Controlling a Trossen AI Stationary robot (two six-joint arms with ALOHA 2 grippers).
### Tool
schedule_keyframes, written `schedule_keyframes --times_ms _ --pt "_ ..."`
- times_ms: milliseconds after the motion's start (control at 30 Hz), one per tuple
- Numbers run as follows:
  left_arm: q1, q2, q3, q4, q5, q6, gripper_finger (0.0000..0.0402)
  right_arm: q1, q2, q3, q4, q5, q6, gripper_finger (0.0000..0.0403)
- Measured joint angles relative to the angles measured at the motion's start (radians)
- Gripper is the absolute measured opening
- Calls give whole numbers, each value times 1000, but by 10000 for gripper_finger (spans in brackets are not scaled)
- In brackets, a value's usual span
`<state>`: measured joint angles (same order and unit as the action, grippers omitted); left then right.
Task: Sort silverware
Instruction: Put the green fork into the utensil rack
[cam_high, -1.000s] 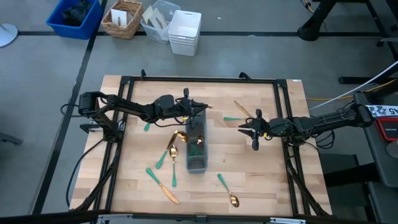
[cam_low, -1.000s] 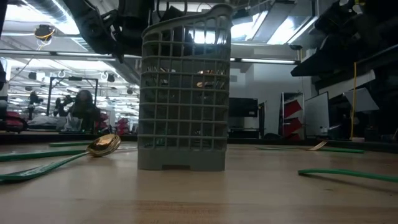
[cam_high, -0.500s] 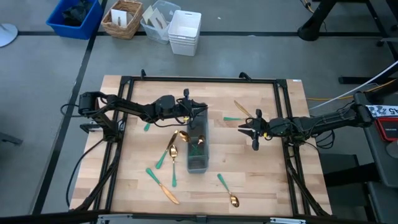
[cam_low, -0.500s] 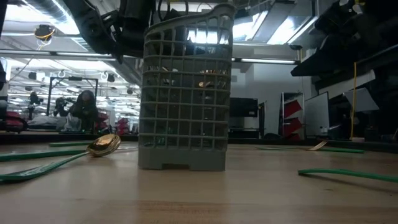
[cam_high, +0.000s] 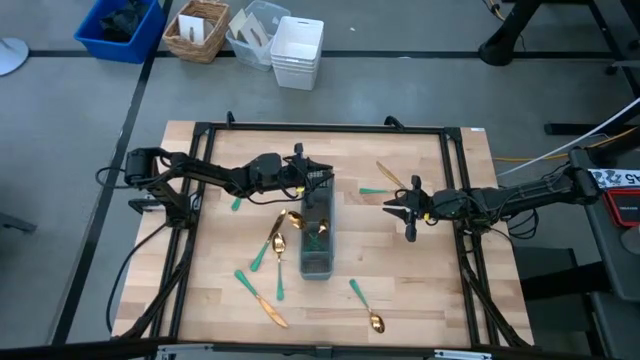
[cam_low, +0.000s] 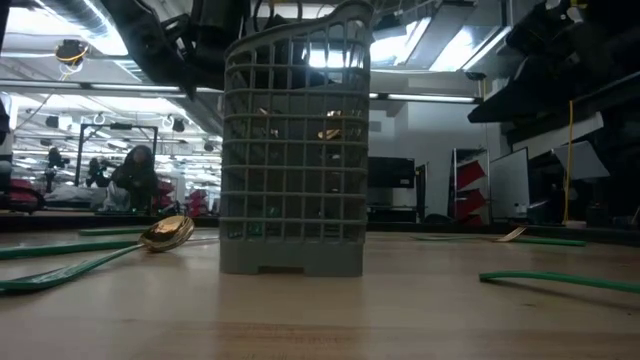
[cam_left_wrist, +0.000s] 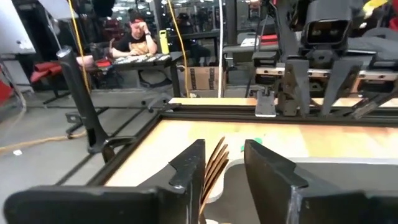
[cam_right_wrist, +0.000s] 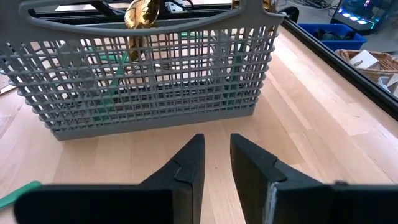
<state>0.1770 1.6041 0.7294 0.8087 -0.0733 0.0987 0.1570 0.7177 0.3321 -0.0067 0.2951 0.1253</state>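
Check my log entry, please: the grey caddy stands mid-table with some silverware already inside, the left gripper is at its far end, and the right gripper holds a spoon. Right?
One thing is wrong: the right gripper holds nothing. The right wrist view shows its fingers slightly apart with only bare table between them, short of the grey caddy. The left gripper is at the caddy's far end, and silverware is inside.

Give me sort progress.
Partly done. Some silverware already stands in the caddy. The left end effector has let go of a fork at the caddy's far end. About eight pieces still lie on the table, including a spoon. The right end effector waits empty.
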Motion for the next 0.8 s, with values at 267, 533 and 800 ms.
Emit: schedule_keyframes --times_ms 267,533,800 --pt "-1 -133 -1 -128 6 -59 101 0 0 1 -33 183 137 79" --pt "-1 -329 -1 -437 3 -139 100 -60 0 2 -190 262 455 79" --pt "-1 -487 -1 -773 -1 -260 98 -270 0 2 -348 119 628 79"
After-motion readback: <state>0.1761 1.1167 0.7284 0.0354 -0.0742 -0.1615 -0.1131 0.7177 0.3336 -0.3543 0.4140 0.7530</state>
